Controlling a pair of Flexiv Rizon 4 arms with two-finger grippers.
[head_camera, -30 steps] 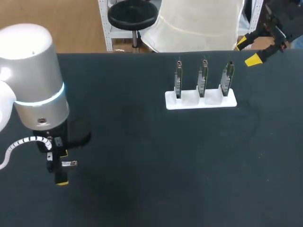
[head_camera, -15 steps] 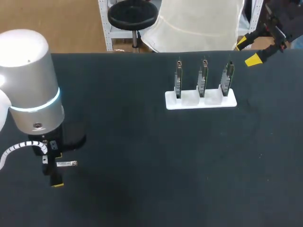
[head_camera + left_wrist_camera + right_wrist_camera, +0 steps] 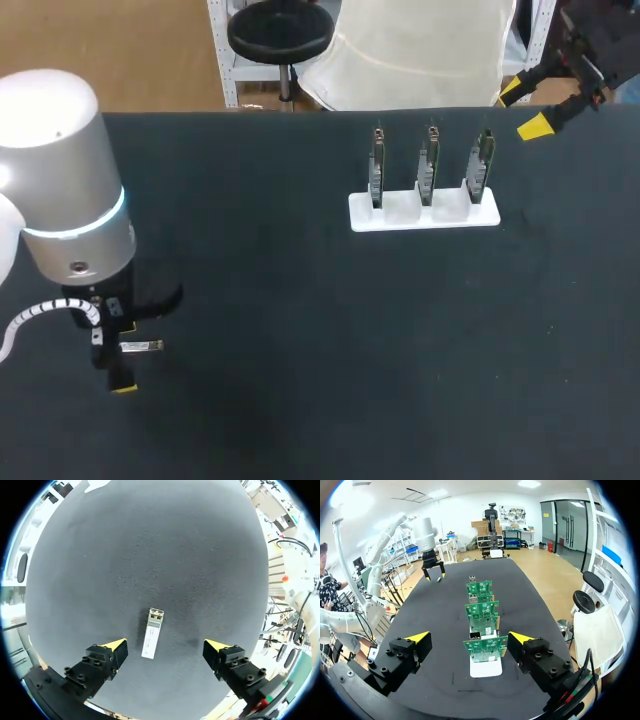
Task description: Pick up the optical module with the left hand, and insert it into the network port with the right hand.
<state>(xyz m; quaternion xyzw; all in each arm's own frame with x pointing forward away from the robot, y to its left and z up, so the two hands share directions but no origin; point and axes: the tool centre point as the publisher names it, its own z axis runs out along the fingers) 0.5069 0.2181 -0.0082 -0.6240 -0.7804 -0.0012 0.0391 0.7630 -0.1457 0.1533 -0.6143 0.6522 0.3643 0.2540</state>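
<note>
white holder (image 3: 424, 212) at 1 o'clock on the black table (image 3: 320, 400): three slots, one green circuit board (image 3: 428, 165) upright in each, side by side in a row. optical module (image 3: 152, 632) lies flat on the table at 8 o'clock, well apart from the holder. left gripper (image 3: 165, 647) hangs over it, fingers spread wide, module between them, touching neither. right gripper (image 3: 468, 637) at 2 o'clock by the table's far edge, released, grasping nothing, the boards ahead of it.
</note>
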